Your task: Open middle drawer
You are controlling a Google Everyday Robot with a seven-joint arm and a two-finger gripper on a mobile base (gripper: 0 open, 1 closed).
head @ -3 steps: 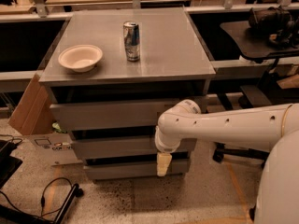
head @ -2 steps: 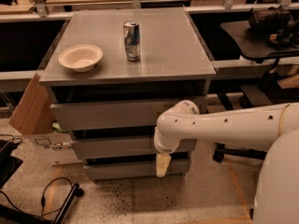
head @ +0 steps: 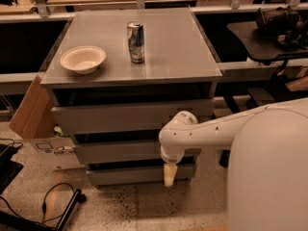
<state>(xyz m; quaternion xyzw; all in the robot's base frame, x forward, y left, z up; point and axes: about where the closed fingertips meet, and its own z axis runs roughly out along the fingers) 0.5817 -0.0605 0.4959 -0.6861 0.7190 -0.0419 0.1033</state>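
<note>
Approach step: gripper [head: 168, 174] hangs low at the near right of the cabinet [head: 173, 47], in front of the bottom drawer [head: 125, 175]; can't tell how open it is or whether it holds anything. Middle drawer [head: 115, 151] sits just above and looks shut. Next probably: lift to its top edge, hook, pull toward the near side

I see the claw [head: 168, 174], matt cream plastic, at lower centre of the frame under its smooth white arm [head: 211, 131]. The middle drawer [head: 115, 152] looks matt grey, the table [head: 168, 47] faintly sheened, the can [head: 135, 42] glossy metal.
</note>
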